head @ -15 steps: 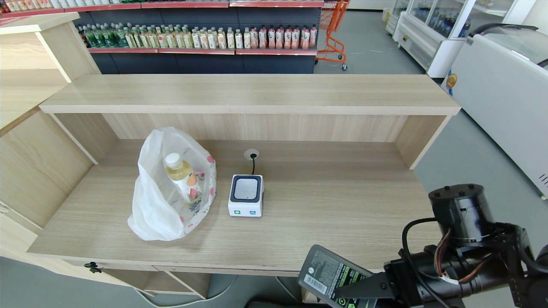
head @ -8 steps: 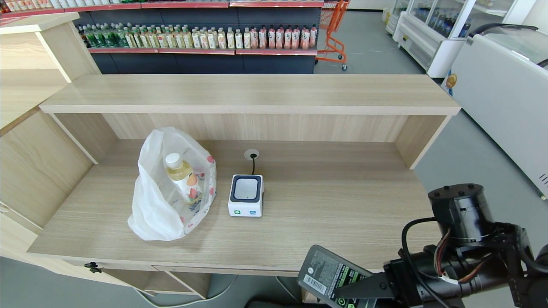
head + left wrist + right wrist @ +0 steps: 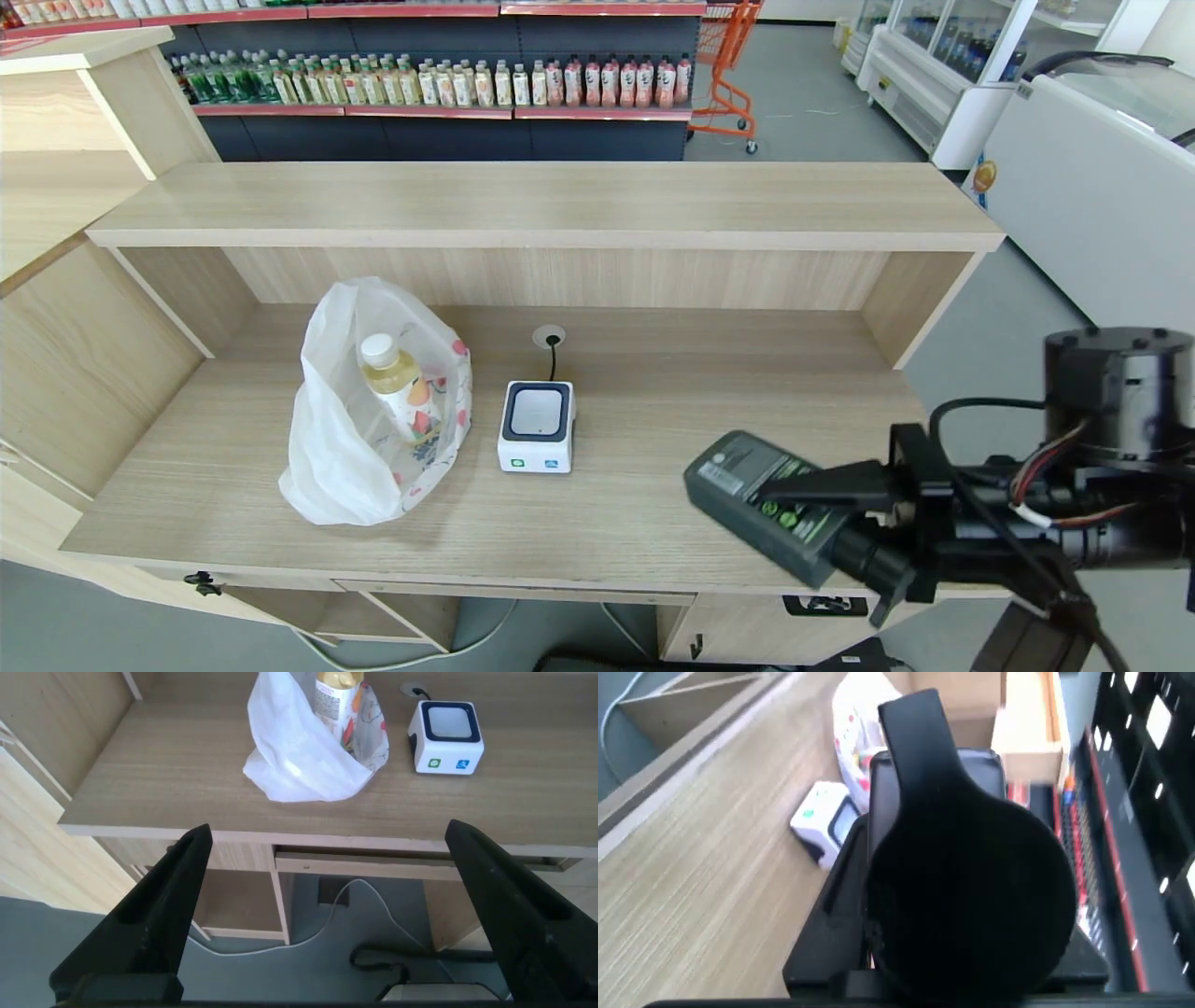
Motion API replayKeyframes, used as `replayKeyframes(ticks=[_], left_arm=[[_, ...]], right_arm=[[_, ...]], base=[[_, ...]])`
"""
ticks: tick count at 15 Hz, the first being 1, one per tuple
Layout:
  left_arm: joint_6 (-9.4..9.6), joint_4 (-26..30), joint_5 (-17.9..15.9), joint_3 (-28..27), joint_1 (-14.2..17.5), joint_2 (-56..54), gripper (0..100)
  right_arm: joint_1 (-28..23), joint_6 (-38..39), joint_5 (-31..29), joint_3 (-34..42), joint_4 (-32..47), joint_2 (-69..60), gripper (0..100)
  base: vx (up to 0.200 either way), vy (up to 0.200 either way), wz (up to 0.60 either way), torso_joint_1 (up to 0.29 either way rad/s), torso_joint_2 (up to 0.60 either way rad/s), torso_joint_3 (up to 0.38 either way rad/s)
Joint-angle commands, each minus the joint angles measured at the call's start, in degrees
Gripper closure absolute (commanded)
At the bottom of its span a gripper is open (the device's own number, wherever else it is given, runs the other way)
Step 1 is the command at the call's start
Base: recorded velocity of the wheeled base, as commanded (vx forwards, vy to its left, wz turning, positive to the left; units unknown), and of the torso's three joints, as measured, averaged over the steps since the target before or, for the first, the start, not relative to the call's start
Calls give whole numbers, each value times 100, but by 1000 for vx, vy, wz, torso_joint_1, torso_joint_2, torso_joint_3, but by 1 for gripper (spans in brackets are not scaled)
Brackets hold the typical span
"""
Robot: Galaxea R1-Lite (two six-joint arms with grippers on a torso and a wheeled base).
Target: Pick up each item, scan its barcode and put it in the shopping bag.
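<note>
- Right gripper (image 3: 794,499) is clamped on a dark pack (image 3: 724,471), over the right front of the counter (image 3: 653,401), well right of the scanner (image 3: 536,426).
- Left gripper (image 3: 327,849) is wide open and empty, out in front of the counter edge.
- Bag (image 3: 336,457) sits just left of the scanner, with a bottle (image 3: 392,378) inside.

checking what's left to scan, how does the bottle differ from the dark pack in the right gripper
The bottle stands nearly upright inside the shopping bag; the dark pack is held tilted above the counter by the right gripper. The bottle is round, pale, white-capped; the dark pack is flat and dark grey with green marks. Both are shop goods.
</note>
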Motion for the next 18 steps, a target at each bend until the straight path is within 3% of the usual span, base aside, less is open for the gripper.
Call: replayKeyframes(ticks=[1, 3, 5, 6, 8, 11, 13, 14, 16, 18], left_arm=[[1, 0, 2, 0, 7, -2, 0], [1, 0, 2, 0, 7, -2, 0], [1, 0, 2, 0, -1, -2, 0], [1, 0, 2, 0, -1, -2, 0], [1, 0, 2, 0, -1, -2, 0], [1, 0, 2, 0, -1, -2, 0], [1, 0, 2, 0, -1, -2, 0], [1, 0, 2, 0, -1, -2, 0], [1, 0, 2, 0, -1, -2, 0], [1, 0, 2, 0, -1, -2, 0]], right_arm=[[-935, 1261, 95, 394, -157, -628, 100], [-1515, 1621, 262, 429, 1082, -672, 100], [-1937, 2597, 262, 289, 2014, -927, 100], [-2236, 4144, 192, 262, 2251, -1191, 100], [-2561, 6332, 34, 254, 2128, -1305, 100], [-2596, 10164, -98, 166, 1917, -1358, 100], [-2455, 12898, -801, -72, 1416, -1182, 100], [-2297, 13777, -1223, -98, 1214, -1041, 100], [-2244, 14506, -1698, -72, 1091, -813, 100], [-2157, 14963, -1715, -19, 1108, -936, 100]], base=[[0, 0, 0, 0, 0, 0], [0, 0, 0, 0, 0, 0], [0, 0, 0, 0, 0, 0], [0, 0, 0, 0, 0, 0], [0, 0, 0, 0, 0, 0], [0, 0, 0, 0, 0, 0], [0, 0, 0, 0, 0, 0], [0, 0, 0, 0, 0, 0], [0, 0, 0, 0, 0, 0], [0, 0, 0, 0, 0, 0]])
